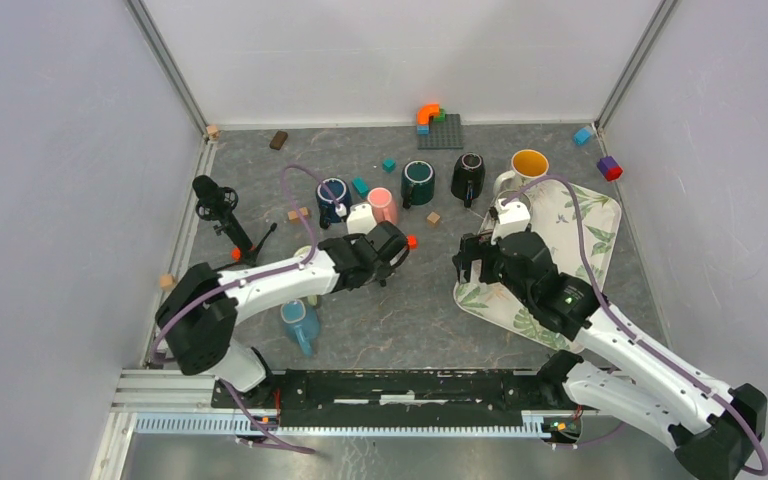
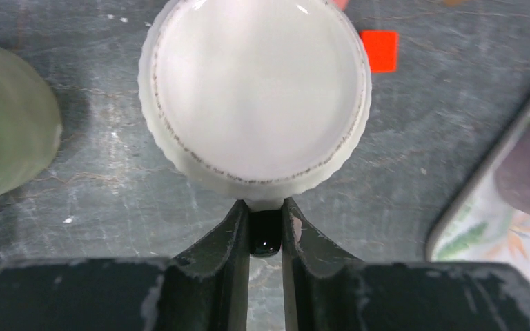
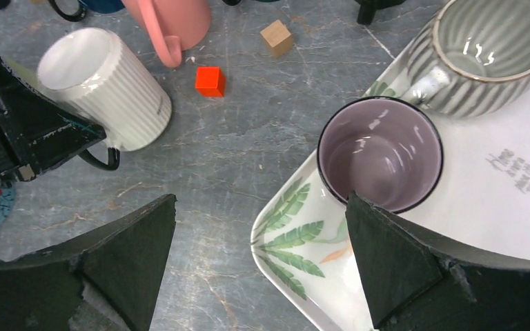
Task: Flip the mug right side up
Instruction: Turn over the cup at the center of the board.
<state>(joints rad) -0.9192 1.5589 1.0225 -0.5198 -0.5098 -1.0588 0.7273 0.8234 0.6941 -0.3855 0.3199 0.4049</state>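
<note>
Left tool (image 2: 266, 210): clenched on the dark handle (image 2: 265, 238) of the white ribbed mug (image 2: 255, 89). Mug upside down near the middle of the grey table (image 2: 414, 158), flat base facing up, handle turned toward the tool. Near it, an orange cube (image 3: 210, 81) and a pink mug (image 3: 172, 24); a little farther off, a wooden cube (image 3: 277, 38). Right tool (image 3: 261, 200): released, jaws spread wide, hovering over the near corner of the leaf-patterned tray (image 3: 297, 262). On that tray, both upright and close together: a purple mug (image 3: 379, 155) and a grey striped mug (image 3: 490, 55).
</note>
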